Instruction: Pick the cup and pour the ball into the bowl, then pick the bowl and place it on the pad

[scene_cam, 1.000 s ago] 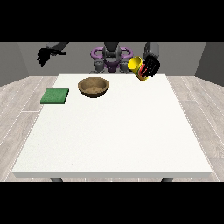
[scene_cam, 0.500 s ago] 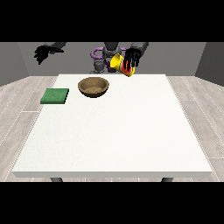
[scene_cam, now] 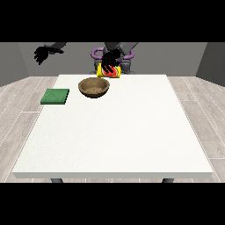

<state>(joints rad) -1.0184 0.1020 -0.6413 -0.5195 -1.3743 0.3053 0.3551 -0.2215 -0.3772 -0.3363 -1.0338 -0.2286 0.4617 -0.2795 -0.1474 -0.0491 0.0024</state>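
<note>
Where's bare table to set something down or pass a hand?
Everything from the bowl and pad to the near edge of the table, plus the right side. Crowded only at the far edge, where a hand holds the cup by the bowl.

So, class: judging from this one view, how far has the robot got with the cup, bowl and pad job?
Done: the cup is picked up, held in the hand at the view's right above the table's far edge. In hand: carrying it beside the bowl; the ball has not gone in yet. Left: moving the bowl onto the green pad.
</note>
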